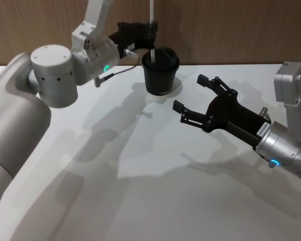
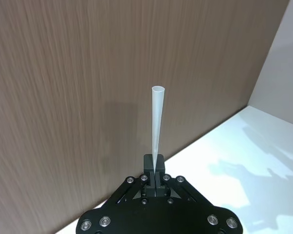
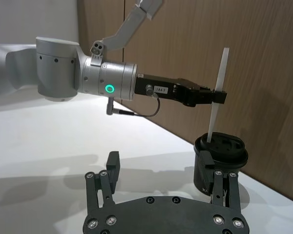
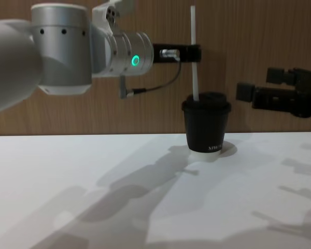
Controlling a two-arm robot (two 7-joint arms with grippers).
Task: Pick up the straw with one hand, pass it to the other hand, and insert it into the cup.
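The white straw (image 1: 153,50) stands upright, its lower end resting on the domed lid of the black cup (image 1: 160,70). I cannot tell how far in it goes. My left gripper (image 1: 149,34), on the silver arm with the green ring, is shut on the straw's middle, above the cup. The chest view gives the same from the side: straw (image 4: 194,31), left gripper (image 4: 194,53), cup (image 4: 207,127). My right gripper (image 1: 190,93) hangs open and empty right of the cup, apart from it. It faces the straw (image 3: 219,97) and the cup (image 3: 219,161).
A wood-panelled wall (image 1: 231,30) rises directly behind the cup. The white table (image 1: 155,191) spreads bare toward the front, crossed by the arms' shadows.
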